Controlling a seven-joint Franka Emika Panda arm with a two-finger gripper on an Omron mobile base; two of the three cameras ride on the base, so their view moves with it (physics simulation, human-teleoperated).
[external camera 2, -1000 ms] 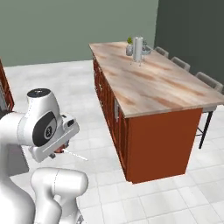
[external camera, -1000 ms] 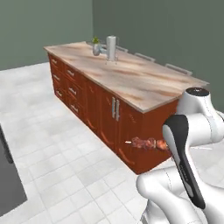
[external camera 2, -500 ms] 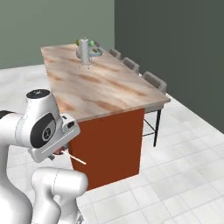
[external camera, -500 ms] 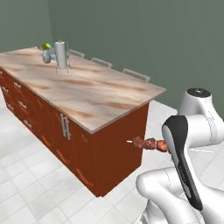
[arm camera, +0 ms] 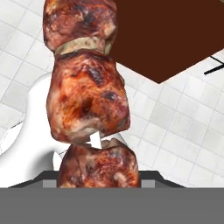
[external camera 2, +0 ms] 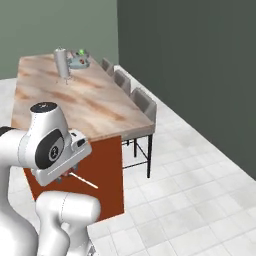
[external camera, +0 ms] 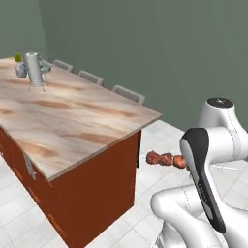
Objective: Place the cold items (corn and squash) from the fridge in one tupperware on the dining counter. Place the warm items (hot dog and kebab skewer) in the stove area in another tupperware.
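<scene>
At far left, the dining counter point(external camera: 72, 116) carries a steel canister point(external camera: 35, 71) beside a tray; to its right, your gripper point(arm camera: 99, 177) clamps the kebab skewer point(external camera: 167, 159) level at the counter's end, clear of the floor, likely for carrying to the tupperware.

even, soft rendered light, faint shadows, slightly blurry.

Glazed red-brown charred meat chunks on a pale skewer point(arm camera: 85, 100); beige-pink marbled stone counter top point(external camera: 72, 116) over red-brown wooden base; white tiled floor point(external camera 2: 200, 200) with grey grout; dull green wall point(external camera: 145, 43) at twelve o'clock.
</scene>
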